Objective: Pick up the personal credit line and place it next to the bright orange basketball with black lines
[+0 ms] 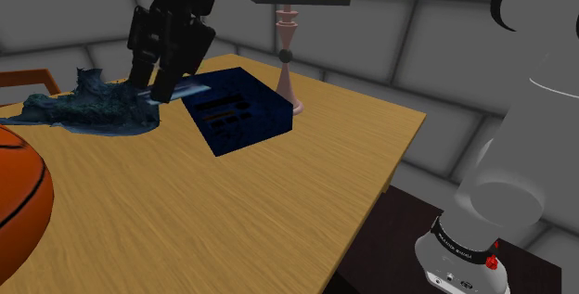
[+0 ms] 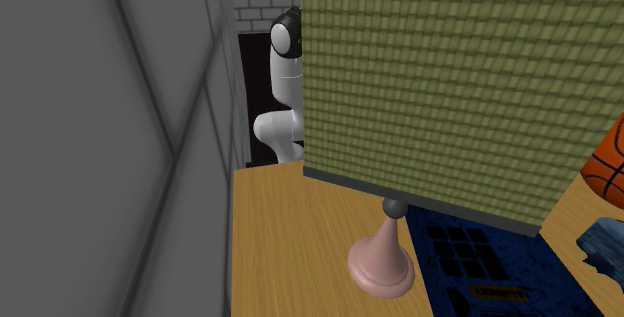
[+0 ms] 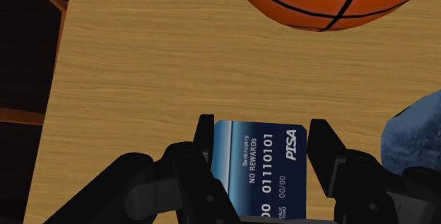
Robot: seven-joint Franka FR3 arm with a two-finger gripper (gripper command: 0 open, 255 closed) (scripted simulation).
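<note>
A blue credit card (image 3: 261, 166) printed with "NO REWARDS" and "PISA" sits clasped between my black fingers. My gripper (image 3: 261, 127) is shut on it above the wooden table (image 3: 141, 67). The orange basketball (image 3: 332, 0) with black lines rests on the table some way ahead of the fingertips. In the shoulder view my gripper (image 1: 153, 90) hangs over the far left of the table, the card (image 1: 190, 88) sticking out of it as a pale blue strip. The basketball (image 1: 19, 199) lies at that view's left edge, nearer the camera.
A dark blue box (image 1: 237, 108) lies just right of the gripper. A crumpled blue-grey heap (image 1: 83, 111) lies under and left of it. A lamp with a pink stem (image 1: 288, 56) and olive shade (image 2: 450, 95) stands behind the box. The table's edge (image 1: 371, 209) runs down the shoulder view's right.
</note>
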